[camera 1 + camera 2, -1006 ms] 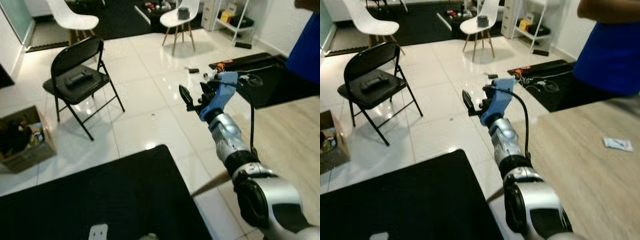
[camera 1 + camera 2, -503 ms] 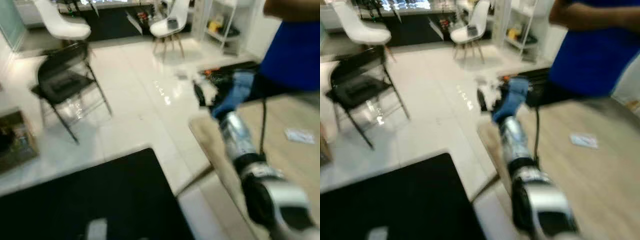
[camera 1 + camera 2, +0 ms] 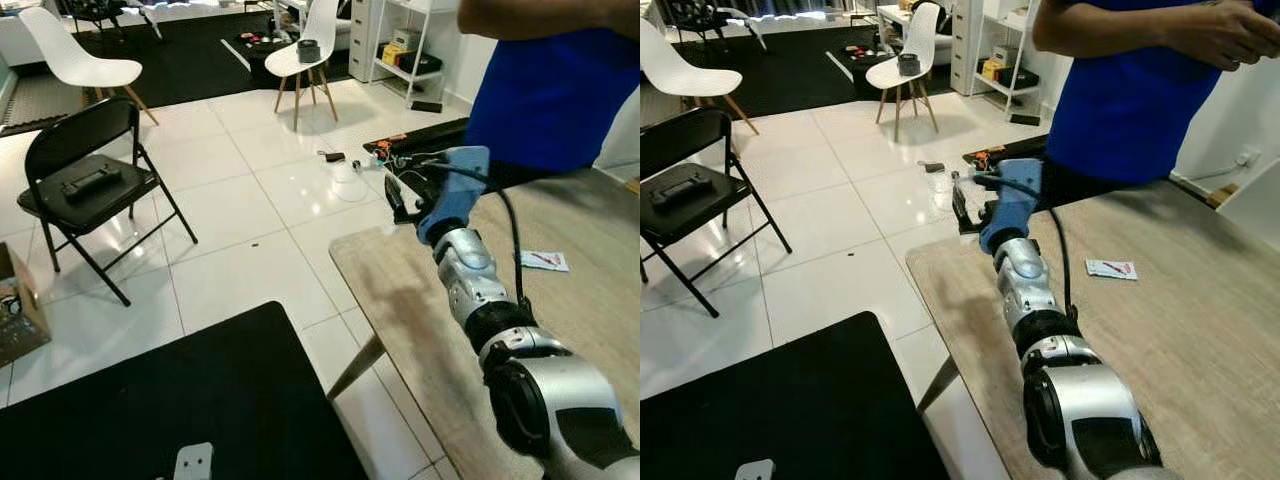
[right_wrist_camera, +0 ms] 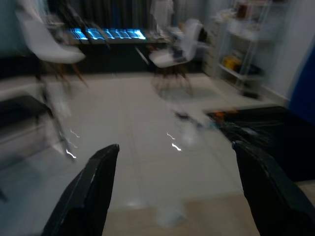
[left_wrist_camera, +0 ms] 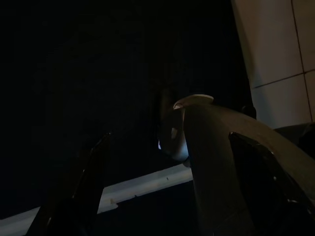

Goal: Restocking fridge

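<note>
My right gripper (image 3: 396,196) is held out in front of me over the far left corner of a pale wooden table (image 3: 420,330). In the right wrist view its two black fingers (image 4: 93,187) stand wide apart with nothing between them, so it is open, and beyond them lies white tiled floor. My left gripper (image 5: 170,137) hangs in the dark. Its fingers are apart, with a rounded grey part of my own body behind them.
A person in a blue shirt (image 3: 550,90) stands at the table's far side. A small packet (image 3: 545,261) lies on the table. On the tiled floor to the left are a black folding chair (image 3: 85,185), white chairs (image 3: 300,55) and a cardboard box (image 3: 15,320). A black surface (image 3: 180,400) lies right below me.
The whole view has swung to the right, bringing more of the wooden table and the person into sight. My right arm stays stretched out in front, its gripper still open.
</note>
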You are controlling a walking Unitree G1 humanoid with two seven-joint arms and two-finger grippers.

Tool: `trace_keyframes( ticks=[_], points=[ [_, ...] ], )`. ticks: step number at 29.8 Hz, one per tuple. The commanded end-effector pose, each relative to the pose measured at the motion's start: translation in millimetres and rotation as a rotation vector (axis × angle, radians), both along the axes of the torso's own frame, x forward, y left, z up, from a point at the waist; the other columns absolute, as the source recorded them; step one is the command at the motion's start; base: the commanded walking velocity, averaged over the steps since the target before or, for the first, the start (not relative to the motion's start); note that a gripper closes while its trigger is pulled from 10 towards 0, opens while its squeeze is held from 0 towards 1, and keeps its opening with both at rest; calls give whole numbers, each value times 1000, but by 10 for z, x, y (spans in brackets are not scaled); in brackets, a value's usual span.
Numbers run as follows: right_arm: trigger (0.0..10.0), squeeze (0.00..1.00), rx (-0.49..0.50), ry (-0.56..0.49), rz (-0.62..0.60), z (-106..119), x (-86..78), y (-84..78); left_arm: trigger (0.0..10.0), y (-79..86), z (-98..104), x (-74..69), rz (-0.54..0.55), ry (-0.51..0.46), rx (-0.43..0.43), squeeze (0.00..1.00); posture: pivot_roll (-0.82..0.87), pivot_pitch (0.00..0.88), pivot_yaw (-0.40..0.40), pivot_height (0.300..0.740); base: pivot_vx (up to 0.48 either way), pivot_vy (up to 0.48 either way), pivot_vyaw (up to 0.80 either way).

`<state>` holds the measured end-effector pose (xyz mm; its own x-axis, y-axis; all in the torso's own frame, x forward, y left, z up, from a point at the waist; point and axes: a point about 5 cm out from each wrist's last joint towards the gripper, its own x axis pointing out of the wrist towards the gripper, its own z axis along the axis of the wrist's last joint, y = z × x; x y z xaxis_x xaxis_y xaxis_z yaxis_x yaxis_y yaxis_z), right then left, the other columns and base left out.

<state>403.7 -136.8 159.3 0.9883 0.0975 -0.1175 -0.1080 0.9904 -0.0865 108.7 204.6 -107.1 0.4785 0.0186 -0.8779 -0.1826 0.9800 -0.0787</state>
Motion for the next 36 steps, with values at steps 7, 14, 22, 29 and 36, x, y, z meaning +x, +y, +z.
trace_keyframes(
  ticks=[7,14,22,29,36],
  points=[
    [10000,0,-96,130,-278,-99,-83,-798,10000,-176,-78,-240,-38,53,-52,0,28,137,-61,740,0,0,0],
    [10000,0,-13,141,-416,-117,-206,-1241,10000,-195,-93,-333,-33,62,-75,0,6,185,-65,740,0,0,0],
    [10000,0,248,127,-602,-194,-409,-1678,10000,-94,-82,-381,-28,50,-64,0,5,247,-57,740,0,0,0],
    [10000,0,563,67,-698,-287,-524,-1820,10000,173,92,35,94,-163,-70,0,21,279,-59,740,0,0,0],
    [10000,0,627,119,-718,-418,-534,-1717,10000,167,151,195,60,-220,-69,0,23,285,-58,740,0,0,0]
  ],
)
